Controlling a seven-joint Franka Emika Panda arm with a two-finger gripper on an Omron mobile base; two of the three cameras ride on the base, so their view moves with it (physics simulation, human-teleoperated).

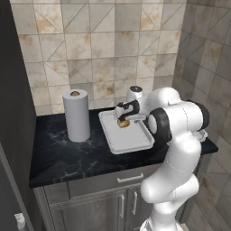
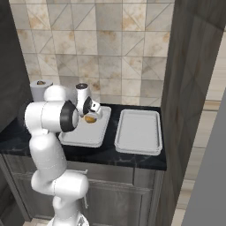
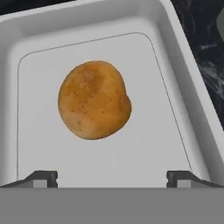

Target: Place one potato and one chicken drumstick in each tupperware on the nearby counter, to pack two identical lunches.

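Just under my hand [image 3: 112,178], fingers spread wide and empty, the white tupperware [image 3: 183,87] on the table holds one potato [image 3: 94,99], firm, rounded, likely a bit slick, best pinched across its narrower middle.

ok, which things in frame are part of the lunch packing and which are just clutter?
Job:
- potato, lying in the left tupperware
- right tupperware, nothing in it
- tool, open above the potato

Lying about:
- paper towel roll, upright on the counter
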